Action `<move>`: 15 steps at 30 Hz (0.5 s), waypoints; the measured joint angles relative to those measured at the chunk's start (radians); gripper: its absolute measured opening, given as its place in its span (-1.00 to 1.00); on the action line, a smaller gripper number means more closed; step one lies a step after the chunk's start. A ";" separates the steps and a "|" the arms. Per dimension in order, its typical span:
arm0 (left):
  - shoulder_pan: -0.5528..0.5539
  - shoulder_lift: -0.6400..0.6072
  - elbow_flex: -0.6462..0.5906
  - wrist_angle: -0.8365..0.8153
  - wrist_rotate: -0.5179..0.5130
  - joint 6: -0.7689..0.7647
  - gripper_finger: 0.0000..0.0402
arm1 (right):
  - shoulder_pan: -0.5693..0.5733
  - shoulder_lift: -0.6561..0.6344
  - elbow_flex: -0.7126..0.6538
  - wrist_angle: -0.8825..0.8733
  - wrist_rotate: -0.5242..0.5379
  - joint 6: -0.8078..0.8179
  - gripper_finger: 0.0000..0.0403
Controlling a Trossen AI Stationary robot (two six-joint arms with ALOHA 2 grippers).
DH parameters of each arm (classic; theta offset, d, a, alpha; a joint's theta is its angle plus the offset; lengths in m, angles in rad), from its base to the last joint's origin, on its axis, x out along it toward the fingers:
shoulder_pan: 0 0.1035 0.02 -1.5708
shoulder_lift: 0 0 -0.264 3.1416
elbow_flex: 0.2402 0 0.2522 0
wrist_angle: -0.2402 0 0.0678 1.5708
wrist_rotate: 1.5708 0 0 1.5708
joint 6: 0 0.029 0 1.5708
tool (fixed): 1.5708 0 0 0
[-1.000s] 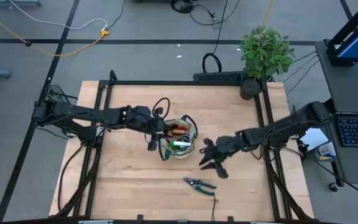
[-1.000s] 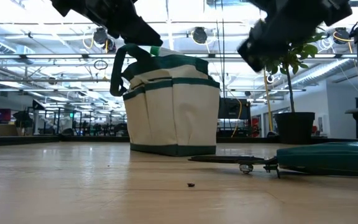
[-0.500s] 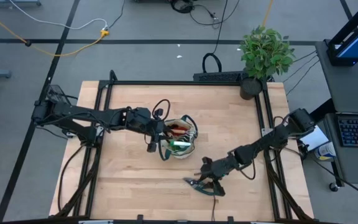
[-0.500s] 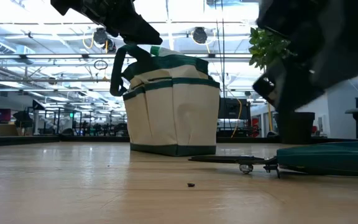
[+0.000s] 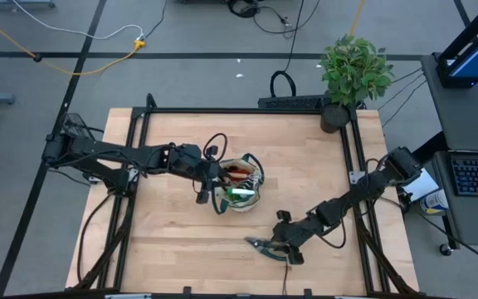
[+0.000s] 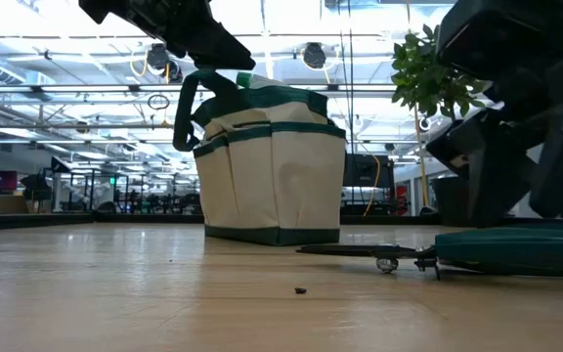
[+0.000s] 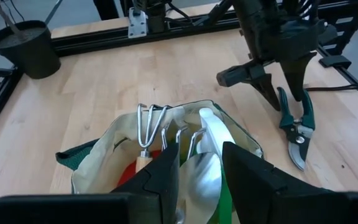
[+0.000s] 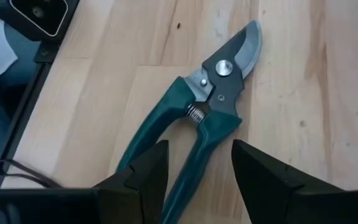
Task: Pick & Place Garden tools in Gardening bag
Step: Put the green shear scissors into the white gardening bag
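The beige gardening bag (image 5: 239,184) with green trim stands upright mid-table. In it are a wooden-handled fork (image 7: 148,134), a metal trowel blade (image 7: 201,177) and red and green items. My left gripper (image 5: 214,174) hangs over the bag's left rim, its fingers apart (image 7: 201,155). Green-handled pruning shears (image 5: 264,246) lie flat near the front edge. My right gripper (image 5: 277,247) is open low over their handles. In the right wrist view its fingers (image 8: 199,149) stand on either side of one handle (image 8: 194,165), apart from it. My left gripper is right at the bag's left rim (image 7: 92,168), next to a dark loop handle (image 6: 189,98). The gripper's own body hides the spot, so I cannot tell whether it touches the bag.
A potted green plant (image 5: 351,75) stands at the table's far right corner. Black frame rails (image 5: 351,166) run along the table's edges. A thin cable (image 5: 285,274) leads off the near edge by the shears. Bare wood lies left of the shears and behind the bag.
My right gripper has gone from beside the bag's right side toward the near edge and down, tipping further downward, and now hangs just over the shears. The shears, the bag and my left gripper have stayed where they were.
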 joint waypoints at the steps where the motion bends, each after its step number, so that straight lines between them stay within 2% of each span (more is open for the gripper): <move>1: 0.000 0.000 0.000 0.000 0.000 0.000 -0.36 | 0.001 0.000 0.000 0.000 0.000 0.004 -0.17; 8: 0.000 0.000 0.000 -0.002 0.000 0.000 -0.36 | 0.003 0.053 0.000 -0.004 -0.003 0.019 -0.17; 15: 0.000 0.000 0.000 -0.004 0.000 0.000 -0.36 | 0.003 0.076 0.002 -0.012 0.002 -0.032 -0.23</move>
